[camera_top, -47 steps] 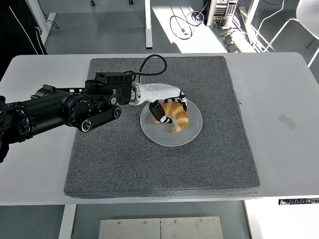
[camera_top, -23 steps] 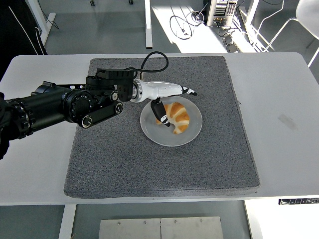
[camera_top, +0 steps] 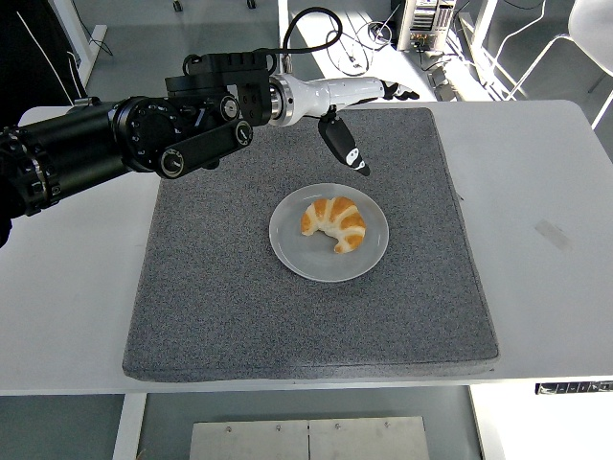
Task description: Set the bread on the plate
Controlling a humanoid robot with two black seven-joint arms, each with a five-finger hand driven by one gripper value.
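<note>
The bread (camera_top: 334, 223) lies on the plate (camera_top: 299, 257) — mid-mat. The left hand (camera_top: 356, 115) hangs beyond it, fingers spread (empty); a low sweep could nudge the plate.

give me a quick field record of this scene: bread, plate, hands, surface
bread: croissant lying on the plate, untouched
plate: round grey plate, on the mat
surface: dark grey mat on a white table
left hand: left hand raised above the mat's far part, fingers spread, holding nothing
right hand: not in view
task state: bread on plate
</note>
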